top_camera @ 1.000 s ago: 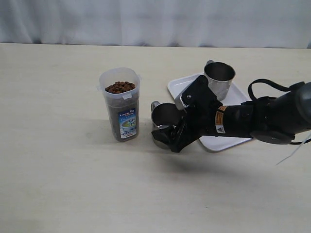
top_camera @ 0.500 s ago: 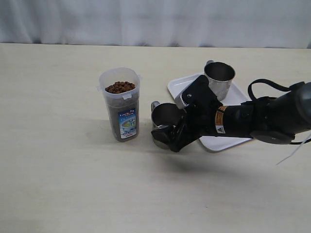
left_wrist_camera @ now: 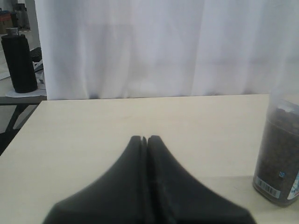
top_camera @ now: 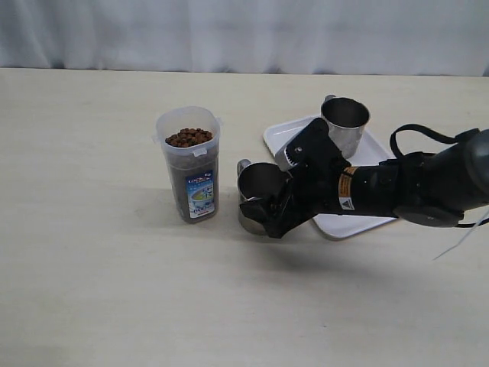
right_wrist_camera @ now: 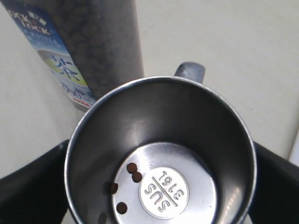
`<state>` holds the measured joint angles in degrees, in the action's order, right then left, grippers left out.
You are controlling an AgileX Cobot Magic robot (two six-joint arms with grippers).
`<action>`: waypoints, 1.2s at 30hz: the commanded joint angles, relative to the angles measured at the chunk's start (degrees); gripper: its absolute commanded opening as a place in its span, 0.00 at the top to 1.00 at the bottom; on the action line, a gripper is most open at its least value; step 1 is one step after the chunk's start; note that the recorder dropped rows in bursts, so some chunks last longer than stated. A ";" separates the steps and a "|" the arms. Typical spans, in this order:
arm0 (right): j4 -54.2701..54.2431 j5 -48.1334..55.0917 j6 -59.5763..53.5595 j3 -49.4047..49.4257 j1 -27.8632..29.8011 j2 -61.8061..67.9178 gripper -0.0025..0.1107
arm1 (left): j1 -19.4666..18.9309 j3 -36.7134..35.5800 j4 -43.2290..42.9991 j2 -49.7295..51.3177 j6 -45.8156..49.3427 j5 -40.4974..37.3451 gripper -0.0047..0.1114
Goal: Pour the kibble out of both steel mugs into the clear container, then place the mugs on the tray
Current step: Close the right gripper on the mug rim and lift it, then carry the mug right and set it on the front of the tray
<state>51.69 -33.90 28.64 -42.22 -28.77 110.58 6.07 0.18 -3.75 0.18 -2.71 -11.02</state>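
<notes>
One steel mug point(top_camera: 260, 182) stands on the table between the clear container point(top_camera: 189, 164) and the tray point(top_camera: 365, 222). My right gripper point(top_camera: 267, 203) straddles it, a finger close against each side; whether they press it does not show. In the right wrist view this mug point(right_wrist_camera: 187, 121) holds only a few kibble point(right_wrist_camera: 136, 176) pellets. The container is filled with kibble point(top_camera: 189, 138) nearly to its rim. The other steel mug point(top_camera: 345, 122) stands upright on the tray's far part. My left gripper point(left_wrist_camera: 145, 138) is shut and empty, well above the table, with the container point(left_wrist_camera: 280, 154) off to one side.
A white curtain point(top_camera: 244, 34) runs behind the table's far edge. In the left wrist view a black cylinder point(left_wrist_camera: 18, 63) stands on a separate table beyond this table's corner.
The right gripper's fingers have drawn in towards the mug's sides. The mug, the container and the tray have not moved.
</notes>
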 commanded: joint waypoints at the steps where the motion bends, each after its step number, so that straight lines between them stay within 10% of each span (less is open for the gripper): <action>1: -0.01 -0.43 -0.13 -0.17 -0.08 -0.09 0.94 | 0.31 -0.18 -0.11 -0.18 -0.17 0.70 0.96; 17: 0.38 4.79 -1.62 2.57 1.33 -10.44 0.94 | 0.31 -0.18 -0.34 -0.18 -0.17 0.27 0.96; 26: 0.04 -1.06 -2.29 9.41 17.94 -14.16 0.94 | 0.31 -0.18 -0.34 -0.18 -0.17 0.27 0.96; 33: -4.26 -5.41 -11.53 9.93 18.80 -5.92 0.94 | 0.31 -0.18 -0.12 -0.18 -0.17 0.63 0.96; 36: -4.53 -5.28 -12.87 9.93 18.80 -5.12 0.73 | 0.31 -0.18 -0.12 -0.18 -0.17 0.63 0.96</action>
<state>48.02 -37.92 17.36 -32.43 -10.32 105.24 6.07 0.18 -3.97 0.18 -2.71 -11.02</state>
